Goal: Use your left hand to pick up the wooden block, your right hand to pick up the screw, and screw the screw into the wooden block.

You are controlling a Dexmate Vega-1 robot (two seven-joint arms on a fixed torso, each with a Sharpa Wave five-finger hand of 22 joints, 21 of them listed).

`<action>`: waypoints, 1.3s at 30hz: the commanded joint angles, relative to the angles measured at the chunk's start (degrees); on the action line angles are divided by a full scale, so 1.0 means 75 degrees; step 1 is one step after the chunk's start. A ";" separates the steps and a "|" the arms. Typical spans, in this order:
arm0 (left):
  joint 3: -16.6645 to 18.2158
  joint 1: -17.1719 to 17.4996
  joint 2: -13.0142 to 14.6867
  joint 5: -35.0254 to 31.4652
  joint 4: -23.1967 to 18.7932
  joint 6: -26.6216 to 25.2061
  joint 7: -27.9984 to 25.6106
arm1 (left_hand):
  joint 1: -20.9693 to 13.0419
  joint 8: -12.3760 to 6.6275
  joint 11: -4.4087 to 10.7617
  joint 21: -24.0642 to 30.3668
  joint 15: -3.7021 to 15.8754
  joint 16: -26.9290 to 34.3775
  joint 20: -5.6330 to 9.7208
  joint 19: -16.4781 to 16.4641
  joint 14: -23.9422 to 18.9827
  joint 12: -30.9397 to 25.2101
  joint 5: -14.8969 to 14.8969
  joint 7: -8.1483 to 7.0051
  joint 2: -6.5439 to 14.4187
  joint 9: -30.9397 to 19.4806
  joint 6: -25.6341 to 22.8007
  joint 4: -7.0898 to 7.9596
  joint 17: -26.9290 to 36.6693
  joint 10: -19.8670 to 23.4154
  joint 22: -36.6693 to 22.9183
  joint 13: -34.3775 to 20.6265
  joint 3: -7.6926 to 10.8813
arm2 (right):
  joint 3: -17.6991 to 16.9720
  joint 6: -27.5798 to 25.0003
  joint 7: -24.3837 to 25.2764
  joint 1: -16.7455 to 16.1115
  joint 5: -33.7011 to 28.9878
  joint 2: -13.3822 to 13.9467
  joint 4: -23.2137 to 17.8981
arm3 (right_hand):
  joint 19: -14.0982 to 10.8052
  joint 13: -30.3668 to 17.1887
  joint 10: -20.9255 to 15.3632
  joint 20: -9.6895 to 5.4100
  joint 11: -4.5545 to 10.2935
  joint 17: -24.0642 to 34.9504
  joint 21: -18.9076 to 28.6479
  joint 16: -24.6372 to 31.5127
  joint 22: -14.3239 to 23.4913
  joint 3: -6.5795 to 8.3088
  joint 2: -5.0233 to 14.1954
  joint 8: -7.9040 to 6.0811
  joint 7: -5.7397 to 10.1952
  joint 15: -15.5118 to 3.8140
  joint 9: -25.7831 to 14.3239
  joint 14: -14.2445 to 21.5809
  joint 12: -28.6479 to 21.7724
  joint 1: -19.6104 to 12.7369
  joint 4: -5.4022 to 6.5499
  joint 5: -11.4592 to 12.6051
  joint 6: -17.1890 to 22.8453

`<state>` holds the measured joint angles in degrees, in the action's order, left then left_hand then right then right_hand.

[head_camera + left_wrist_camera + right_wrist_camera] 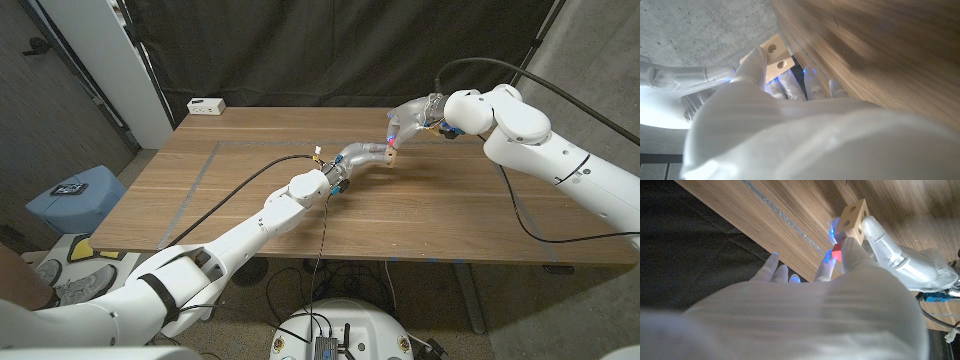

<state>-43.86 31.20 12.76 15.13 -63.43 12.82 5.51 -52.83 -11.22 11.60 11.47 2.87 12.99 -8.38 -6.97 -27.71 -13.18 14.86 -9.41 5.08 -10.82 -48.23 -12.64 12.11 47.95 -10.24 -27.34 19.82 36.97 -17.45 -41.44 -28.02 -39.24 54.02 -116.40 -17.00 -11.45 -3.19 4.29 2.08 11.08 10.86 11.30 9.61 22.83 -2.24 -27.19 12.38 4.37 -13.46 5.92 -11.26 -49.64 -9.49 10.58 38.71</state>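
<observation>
My left hand holds a pale wooden block above the middle of the table. The left wrist view shows the block with two round holes, gripped by my left hand's fingers. My right hand reaches down to the block from the far right. In the right wrist view its fingers are part open around a small red-headed screw against the underside of the block. The left hand grips the block from the other side. The screw's shaft is hidden.
A white box sits at the table's far left corner. Grey tape lines mark the left part of the table. A black cable trails over the table to my left wrist. A blue bin stands on the floor at left.
</observation>
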 commanded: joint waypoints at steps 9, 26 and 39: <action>-0.0039 0.0108 0.0049 -0.0048 -0.0247 -0.0137 -0.0098 | 0.0127 -0.0032 -0.0038 0.0063 0.0300 0.0046 -0.0013 -0.0007 -0.0033 -0.0049 0.0076 0.0143 0.0217 -0.0032 -0.0197 0.0493 0.0020 0.0076 -0.0045 -0.0249 0.0523 | -0.0134 -0.0034 0.0206 -0.0204 0.0145 0.0152 -0.0122 | -0.0158 -0.0021 -0.0201 -0.0035 0.0064 0.0022 0.0054 0.0091 0.0011 -0.0006 0.0029 -0.0205 -0.0003 -0.0069 -0.0085 0.0115 -0.0097 -0.0115 0.0044 -0.0014 0.0382; -0.0086 0.0144 0.0046 -0.0086 -0.0345 -0.0181 -0.0119 | 0.0139 -0.0033 -0.0032 0.0061 0.0318 0.0052 -0.0010 -0.0003 -0.0050 -0.0051 0.0077 0.0145 0.0212 -0.0032 -0.0203 0.0489 0.0017 0.0071 -0.0044 -0.0248 0.0532 | -0.0275 -0.0220 0.0453 -0.0439 0.0228 0.0279 -0.0242 | -0.0510 -0.0013 -0.0657 -0.0212 0.0074 0.0041 0.0120 0.0213 0.0010 -0.0066 0.0176 -0.0445 -0.0179 -0.0272 -0.0089 0.0448 -0.0193 -0.0084 0.0125 -0.0040 0.0921; -0.0090 0.0123 0.0029 -0.0076 -0.0314 -0.0191 -0.0102 | 0.0136 -0.0030 -0.0040 0.0066 0.0307 0.0052 -0.0020 -0.0018 -0.0040 -0.0050 0.0078 0.0159 0.0226 -0.0032 -0.0203 0.0485 0.0020 0.0068 -0.0044 -0.0244 0.0542 | -0.0275 -0.0330 0.0654 -0.0520 0.0226 0.0265 -0.0222 | -0.0888 -0.0004 -0.1102 -0.0358 0.0082 0.0040 0.0170 0.0314 0.0008 -0.0206 0.0216 -0.0593 -0.0338 -0.0497 -0.0027 0.0819 -0.0264 0.0107 0.0205 -0.0049 0.1363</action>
<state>-44.43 32.26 13.11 14.57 -65.96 11.42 4.60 -52.68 -11.05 11.25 11.47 2.87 12.99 -8.38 -6.97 -27.71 -13.10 14.98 -9.25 5.25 -10.78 -48.07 -12.60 12.11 47.89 -10.24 -27.34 19.86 35.05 -19.22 -37.62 -31.38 -37.67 55.98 -118.09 -22.85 -11.47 -10.71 1.74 2.73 11.07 11.70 13.33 9.61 21.58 -0.72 -30.97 9.92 0.83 -13.55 11.23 -12.81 -49.14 -8.05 10.35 47.92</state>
